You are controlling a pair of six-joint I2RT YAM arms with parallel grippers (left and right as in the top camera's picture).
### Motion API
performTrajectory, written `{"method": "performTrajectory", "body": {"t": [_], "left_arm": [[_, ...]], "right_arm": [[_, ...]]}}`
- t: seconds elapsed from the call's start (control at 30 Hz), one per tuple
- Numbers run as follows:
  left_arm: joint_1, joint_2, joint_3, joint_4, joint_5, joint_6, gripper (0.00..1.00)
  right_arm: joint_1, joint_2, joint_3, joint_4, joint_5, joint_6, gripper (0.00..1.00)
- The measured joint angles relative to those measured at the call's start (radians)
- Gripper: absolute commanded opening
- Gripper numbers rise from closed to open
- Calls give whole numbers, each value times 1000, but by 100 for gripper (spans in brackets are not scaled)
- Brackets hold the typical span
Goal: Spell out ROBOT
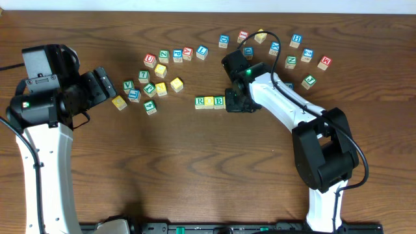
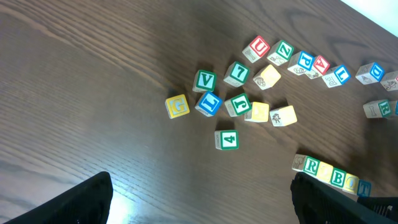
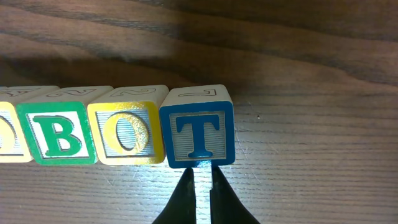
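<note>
My right tool (image 3: 200, 177), tips pressed together, sits at the T (image 3: 198, 127), which stands last after B (image 3: 59, 134) and O (image 3: 124, 134). I'd nudge gently, squarely, then back straight off; left tool (image 2: 200, 186) idles spread.

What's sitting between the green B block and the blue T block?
A yellow O block sits between the green B block and the blue T block, snug against both. The right wrist view shows it best.

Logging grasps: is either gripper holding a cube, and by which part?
Neither: left gripper open, empty; right gripper shut, tips at the T cube.
</note>
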Motion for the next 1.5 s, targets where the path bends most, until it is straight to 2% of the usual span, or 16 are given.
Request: {"method": "performTrajectory", "body": {"t": [0.6,0.77,1.03,1.5], "left_arm": [[0,0,0,0,0,0,90],[0,0,0,0,0,0,91],[0,0,0,0,0,0,91],[0,0,0,35,0,-16,91]], "right_arm": [[0,-6,0,26,0,0,1],[-2,-80,-7,29,11,0,2],[-40,-138,-9,29,15,-1,10],[-75,-44,-13,227,-5,-1,4]]}}
